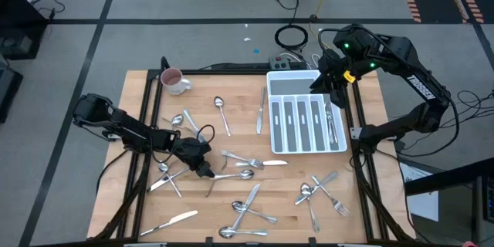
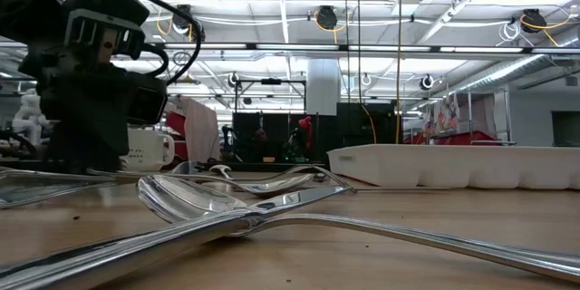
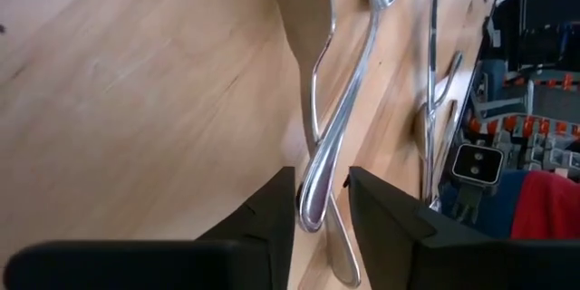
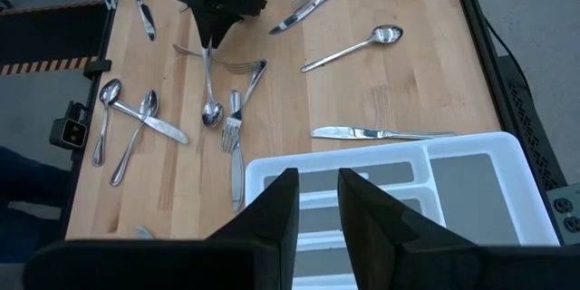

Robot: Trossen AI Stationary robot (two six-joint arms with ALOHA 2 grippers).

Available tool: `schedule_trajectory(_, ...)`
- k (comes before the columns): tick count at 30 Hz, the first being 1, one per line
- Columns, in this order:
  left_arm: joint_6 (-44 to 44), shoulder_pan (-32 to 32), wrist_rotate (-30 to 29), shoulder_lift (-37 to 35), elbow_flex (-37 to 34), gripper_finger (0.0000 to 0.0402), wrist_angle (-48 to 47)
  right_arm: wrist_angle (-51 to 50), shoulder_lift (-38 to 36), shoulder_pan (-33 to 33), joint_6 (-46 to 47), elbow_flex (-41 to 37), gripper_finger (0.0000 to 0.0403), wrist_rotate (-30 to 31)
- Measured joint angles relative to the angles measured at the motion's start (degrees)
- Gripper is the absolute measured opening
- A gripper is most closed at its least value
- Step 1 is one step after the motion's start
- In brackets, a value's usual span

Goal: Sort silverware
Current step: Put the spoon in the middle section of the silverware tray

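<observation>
- Left gripper (image 3: 322, 213) fingers straddle a spoon (image 3: 349, 100) handle (not yet pinched), its long axis running straight ahead between them.
- Right gripper (image 4: 315, 204) hangs over the tray (image 4: 471, 159), fingers slightly apart, empty.

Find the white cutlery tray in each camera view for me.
High view: tray at the table's upper right.
Low view: tray on the right, far side.
Left wrist view: not in it.
Right wrist view: tray just beyond the right gripper.
Shared landmark: the left gripper, in all four.
</observation>
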Motion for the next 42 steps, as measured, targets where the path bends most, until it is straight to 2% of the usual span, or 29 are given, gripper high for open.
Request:
schedule_trajectory(4,0.20,-0.02,-0.56,0.00,0.00,0.0088,-1.31,-0.13,0.00,0.00,0.00,0.02,0.0071,0.00)
schedule_trajectory(9,0.42,0.00,-0.12,-0.02,0.07,0.0087,-3.44,-0.13,0.00,0.00,0.00,0.02,0.0071,-0.02)
schedule_trajectory(12,0.46,-0.01,1.44,0.00,-0.02,0.0102,-2.48,-0.15,0.00,-0.01,0.00,0.02,0.0071,0.00)
schedule_trajectory(19,0.42,-0.02,1.84,0.02,-0.04,0.0171,-2.19,-0.15,0.00,0.00,0.01,0.02,0.0071,0.00)
schedule_trajectory(22,0.39,-0.02,1.97,0.02,-0.07,0.0188,-1.97,-0.15,0.00,-0.02,0.02,0.01,0.0071,0.00)
schedule_trajectory(29,0.40,-0.02,2.14,1.06,-0.07,0.0191,0.34,-0.15,0.00,0.00,0.02,0.02,0.0071,0.00)
schedule_trajectory(34,-0.12,-0.02,3.99,5.03,0.11,0.0191,6.89,-0.15,0.00,-0.02,0.24,0.02,0.0071,-0.01)
schedule_trajectory(42,-0.11,0.02,5.43,5.84,0.09,0.0191,6.73,-0.15,0.00,-0.02,0.15,0.00,0.0071,0.00)
